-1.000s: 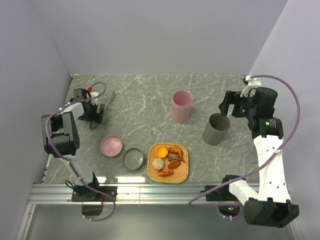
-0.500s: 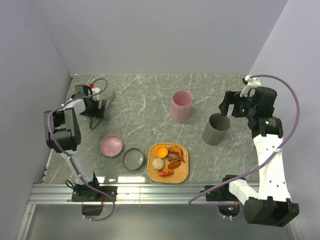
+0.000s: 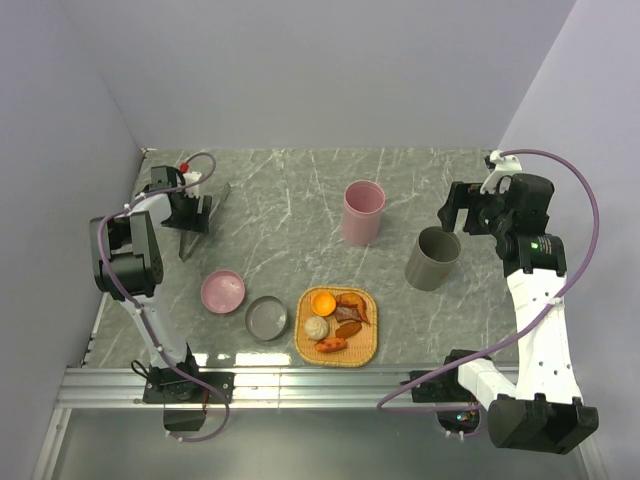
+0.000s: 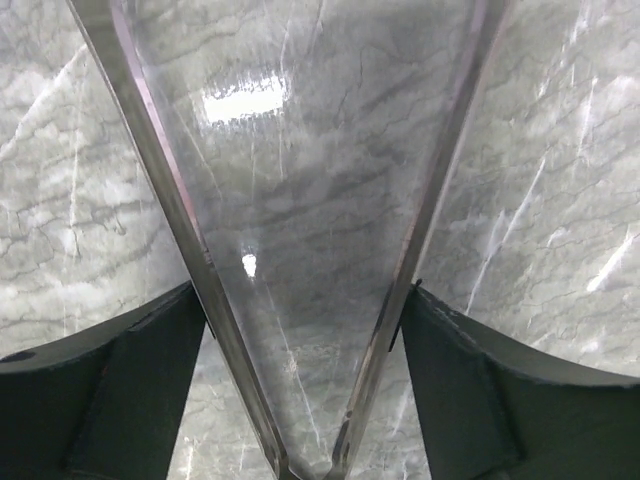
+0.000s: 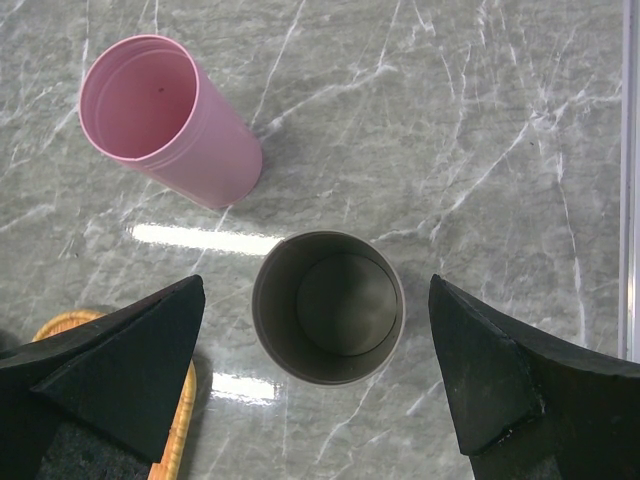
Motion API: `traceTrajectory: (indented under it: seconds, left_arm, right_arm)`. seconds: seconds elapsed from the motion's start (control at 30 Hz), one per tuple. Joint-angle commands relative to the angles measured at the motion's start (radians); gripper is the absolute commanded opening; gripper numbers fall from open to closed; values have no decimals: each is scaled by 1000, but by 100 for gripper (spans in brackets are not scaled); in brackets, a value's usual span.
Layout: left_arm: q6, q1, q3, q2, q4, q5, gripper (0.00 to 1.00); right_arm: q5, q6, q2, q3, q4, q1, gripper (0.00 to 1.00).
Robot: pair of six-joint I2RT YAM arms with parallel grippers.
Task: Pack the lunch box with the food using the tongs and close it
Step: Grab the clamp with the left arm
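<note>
The silver tongs [image 3: 186, 246] lie at the far left of the table. My left gripper [image 3: 190, 218] is down over them. In the left wrist view the two tong arms [image 4: 150, 150] spread in a V between my fingers. Both pads [image 4: 150, 380] sit beside the arms' outer sides, and the left gripper [image 4: 303, 295] is still closing on the tongs. My right gripper [image 3: 462, 215] hangs wide open above the tall grey cup [image 5: 325, 310], holding nothing. The pink cup [image 3: 362, 212] stands mid-table. The pink dish [image 3: 223, 291] and grey dish [image 3: 266, 318] lie near the front. The food [image 3: 323, 302] sits in the woven tray [image 3: 301, 335].
The left wall runs close beside the left arm. The pink cup [image 5: 170, 120] stands a short way left of the grey cup, and the tray's rim [image 5: 180, 420] shows just under my right gripper's left finger.
My left gripper has shifted a little toward the back wall and its jaws have narrowed toward the tong arms. The right arm has stayed still.
</note>
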Motion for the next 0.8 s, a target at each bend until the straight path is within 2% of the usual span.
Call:
traceTrajectory:
  seconds: [0.0,0.2,0.53,0.77]
  left_arm:
    - [5,-6,15,48,-29,-20,81]
    - [-1,-4,46,6,-78,-22,65]
    - [4,-4,132,-58,-204,9,56]
    - [16,-6,239,-93,-316,53,55]
  right_arm:
    - [-11,-8,-24,25,5,5,100]
    - [-32,-5,-23,28,3,5,100]
    - [-60,-4,-41,24,3,4,99]
    - [-86,0,-44,22,5,5,99]
